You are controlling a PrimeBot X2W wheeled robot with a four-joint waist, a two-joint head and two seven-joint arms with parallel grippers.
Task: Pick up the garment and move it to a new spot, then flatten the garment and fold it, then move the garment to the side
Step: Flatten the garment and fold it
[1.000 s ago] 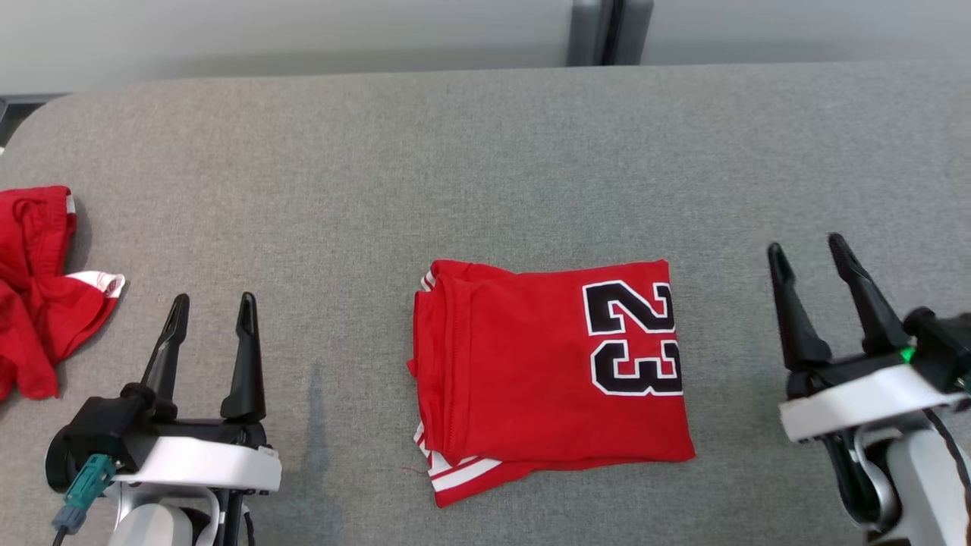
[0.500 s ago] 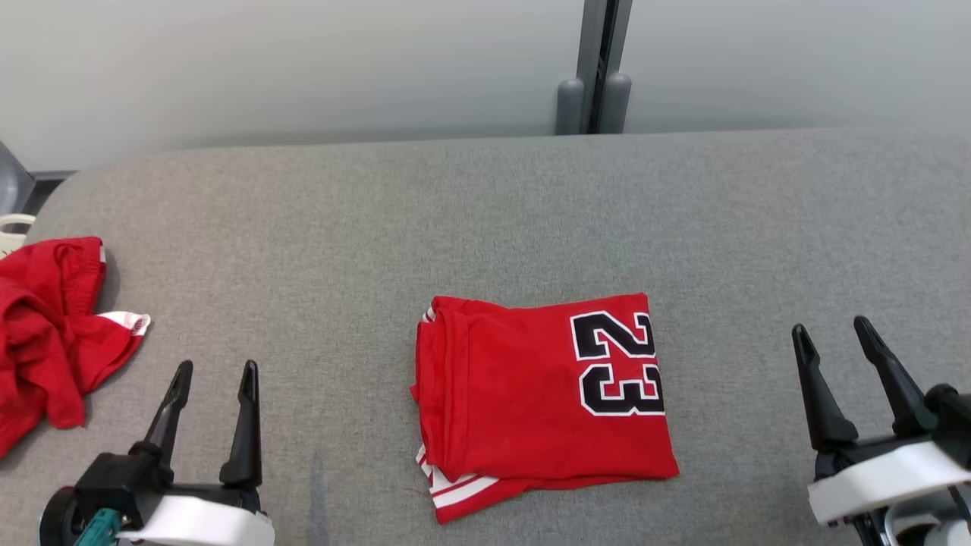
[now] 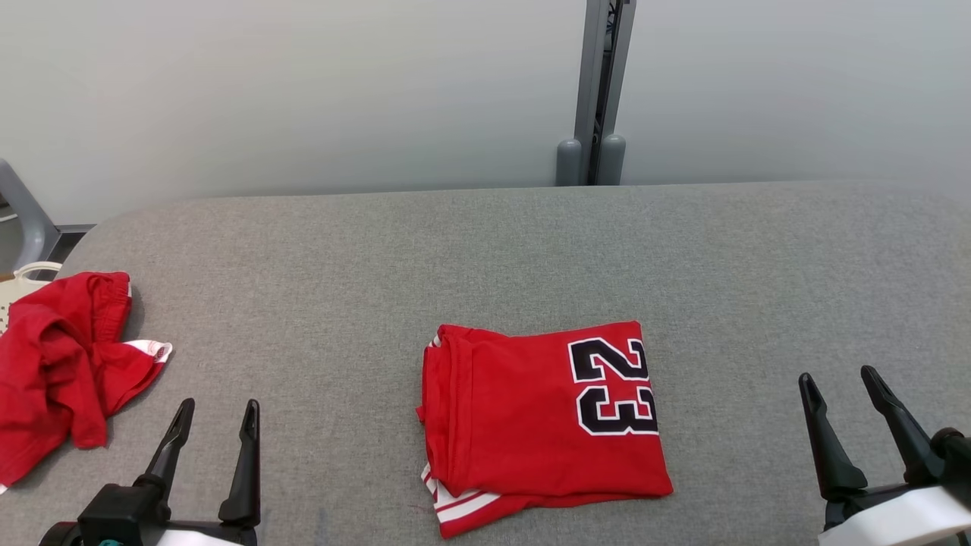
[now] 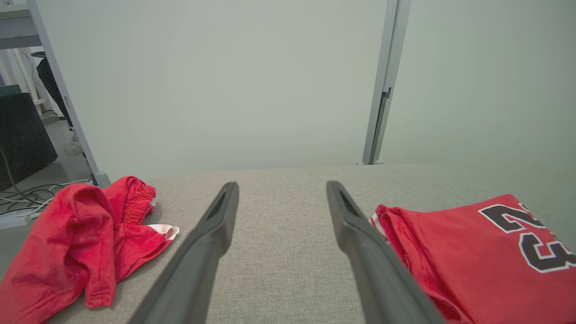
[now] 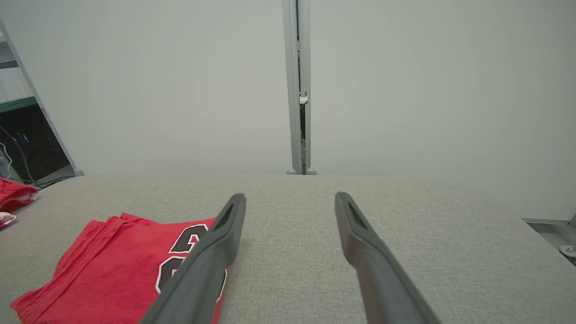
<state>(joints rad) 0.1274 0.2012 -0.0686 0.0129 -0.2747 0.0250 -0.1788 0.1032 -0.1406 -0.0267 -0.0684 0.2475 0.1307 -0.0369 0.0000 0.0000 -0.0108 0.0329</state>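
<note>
A red garment (image 3: 531,421) with a black "23" lies folded into a neat rectangle at the middle of the grey table (image 3: 485,258); it also appears at the right of the left wrist view (image 4: 472,252) and at the lower left of the right wrist view (image 5: 117,265). My left gripper (image 3: 216,409) stands open to its left near the front edge, nothing between its fingers (image 4: 216,225). My right gripper (image 3: 838,379) stands open to its right, also empty, with bare cloth surface between its fingers (image 5: 346,216).
A second red garment (image 3: 61,371) lies crumpled at the table's left edge, also seen at the lower left (image 4: 76,238) of the left wrist view. A pale partition wall with a grey post (image 3: 595,91) stands behind the table. A white basket rim (image 3: 23,273) shows at the far left.
The head camera has tilted up, so the table and both garments sit lower in the picture and more wall shows. Both grippers have dropped toward the bottom edge, still open.
</note>
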